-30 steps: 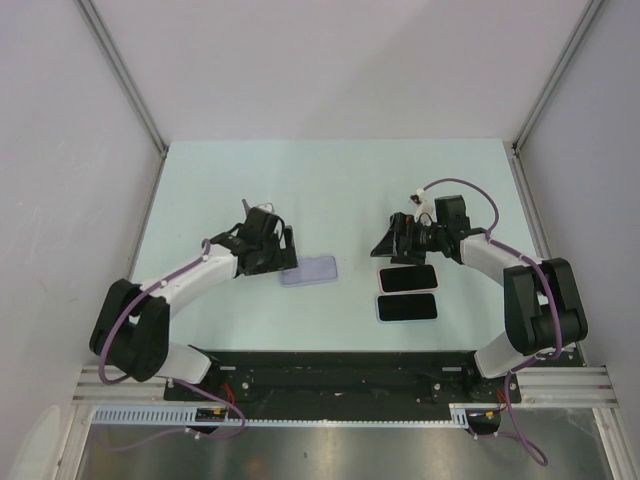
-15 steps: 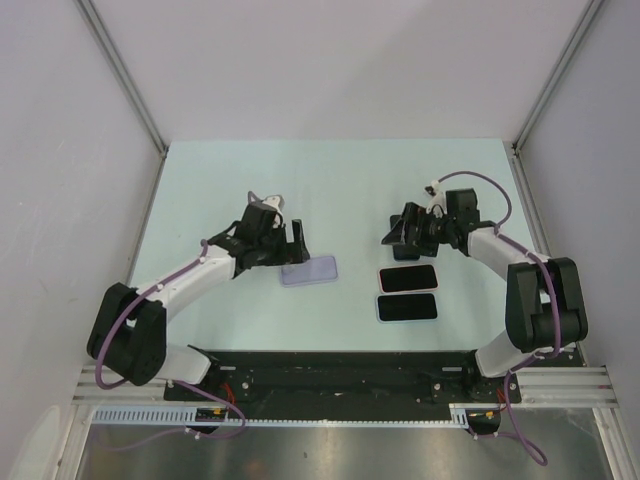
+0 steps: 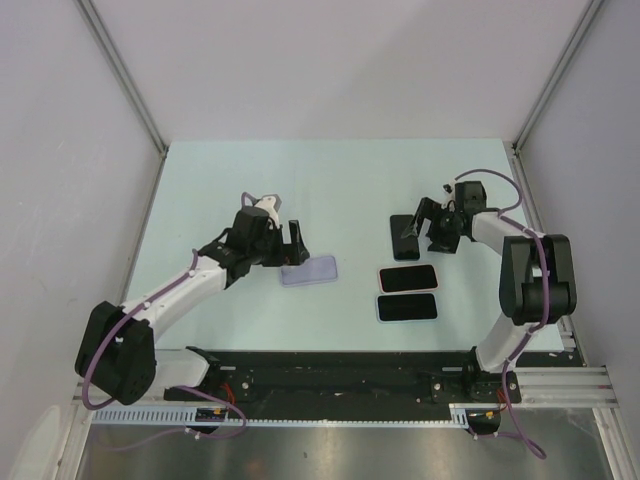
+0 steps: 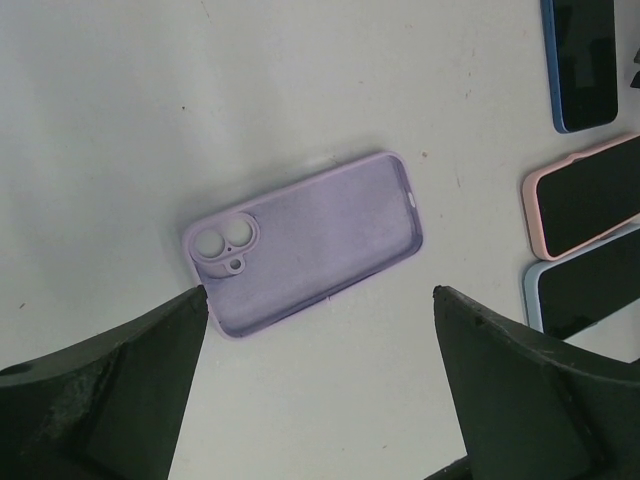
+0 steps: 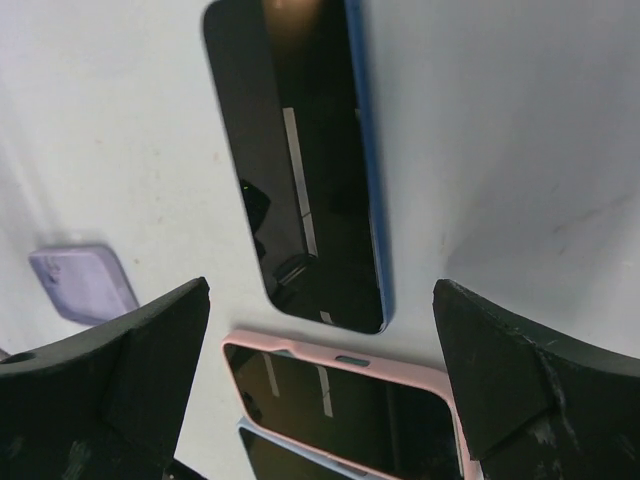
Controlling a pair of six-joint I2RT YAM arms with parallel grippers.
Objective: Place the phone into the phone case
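Left gripper (image 3: pixel 292 244): we see the jaws spread wide with nothing between them. In the left wrist view both fingers (image 4: pixel 110 400) are cut off at the lower edge. The tips do not touch the table (image 3: pixel 340 170).

The lilac phone case (image 4: pixel 305 243) lies flat just in front of this gripper, hollow side up. Its camera cut-out end points toward the left finger. In the top view it sits near the table's middle, slightly left. There is bare surface on all its sides.

To the right of the case, apart from it, are three dark-screened handsets. The phone (image 3: pixel 403 237) is farthest from the arm bases. It lies face up and shows a blue edge along one long side. The pink-cased phone (image 3: pixel 408 279) is just nearer than it, and the blue-cased phone (image 3: pixel 407 307) is nearest to the bases. The two cased handsets lie side by side, almost touching.

Right gripper (image 3: pixel 430 228): the jaws stand wide and grip nothing. It hangs just right of the phone. From the top view we cannot judge contact. In the right wrist view the phone (image 5: pixel 300 160) lies between and beyond the fingers (image 5: pixel 520 370). Its screen carries reflections, and the blue-cased handset is cut off at the lower edge.

The far half of the table is open. The right arm works close to the right table edge.
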